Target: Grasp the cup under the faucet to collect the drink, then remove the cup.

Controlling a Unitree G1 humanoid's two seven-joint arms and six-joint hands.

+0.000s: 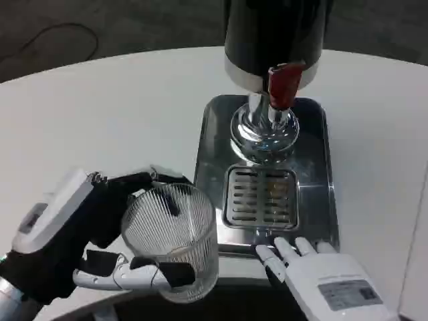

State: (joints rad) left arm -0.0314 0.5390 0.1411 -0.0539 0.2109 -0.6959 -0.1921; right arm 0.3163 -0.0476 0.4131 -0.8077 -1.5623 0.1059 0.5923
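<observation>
Two hands show nearest us: our left hand [80,234] grips the upright ribbed cup [172,237], our right hand [314,271] hovers empty, fingers loosely spread, near the tray's [314,180] front edge. Beyond the cup, up and rightward, lies the drip grate [261,196], then the red-handled faucet [281,90], so we judge the left hand carries it there.

left hand [80,234] curled closed in a hold; right hand [321,274] flat, fingers spread, palm down.

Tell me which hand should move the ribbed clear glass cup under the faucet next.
Left. The left hand already grips the ribbed clear glass cup, beside the steel drip tray and short of the red-handled faucet. The right hand hovers near the tray's front edge, holding nothing.
</observation>
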